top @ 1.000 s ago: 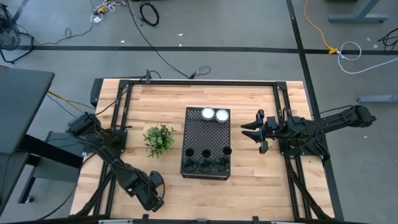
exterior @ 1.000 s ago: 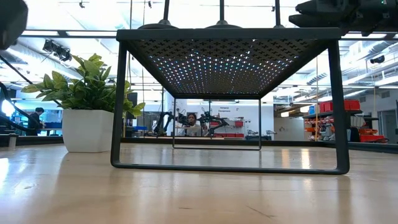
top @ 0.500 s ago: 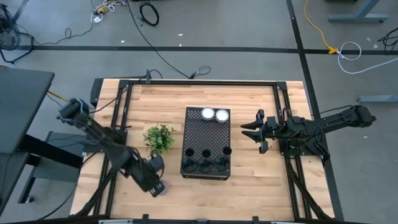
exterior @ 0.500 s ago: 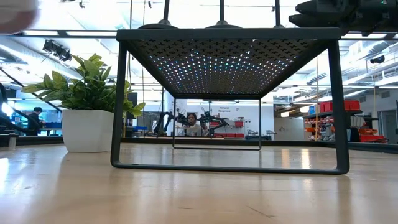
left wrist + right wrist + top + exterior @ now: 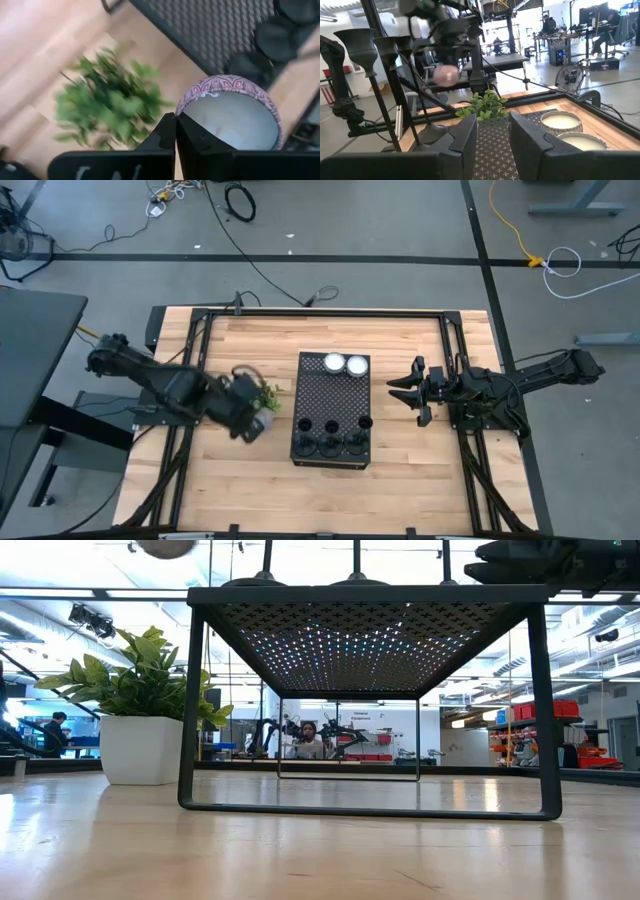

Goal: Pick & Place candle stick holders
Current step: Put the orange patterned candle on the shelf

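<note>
Three slim black candle stick holders (image 5: 328, 442) stand by their round bases on the near end of the black perforated stand (image 5: 332, 395). Their cup tops show in the right wrist view (image 5: 357, 42). My left gripper (image 5: 252, 423) is above the table between the small potted plant (image 5: 262, 398) and the stand. It is shut on a white candle in a pink patterned cup (image 5: 230, 117). My right gripper (image 5: 395, 392) is open and empty, level, just right of the stand. My left gripper pinches the candle cup at its rim (image 5: 186, 106), on the side nearest the wrist, between its two shut fingers (image 5: 167, 132). The candle is lifted clear of the table, over the plant's edge, just left of the stand. It shows high up in the low view (image 5: 165, 545).
Two white candles (image 5: 344, 363) sit on the far end of the stand. The plant in its white pot (image 5: 135, 745) stands left of the stand. Black frame rails (image 5: 200, 360) run along the table's left, far and right edges. People show in the room beyond the table.
My left gripper has gone from near the table's near edge toward the far edge, to the plant and the stand's left side, carrying the candle clear of the table. My right arm has kept still.
</note>
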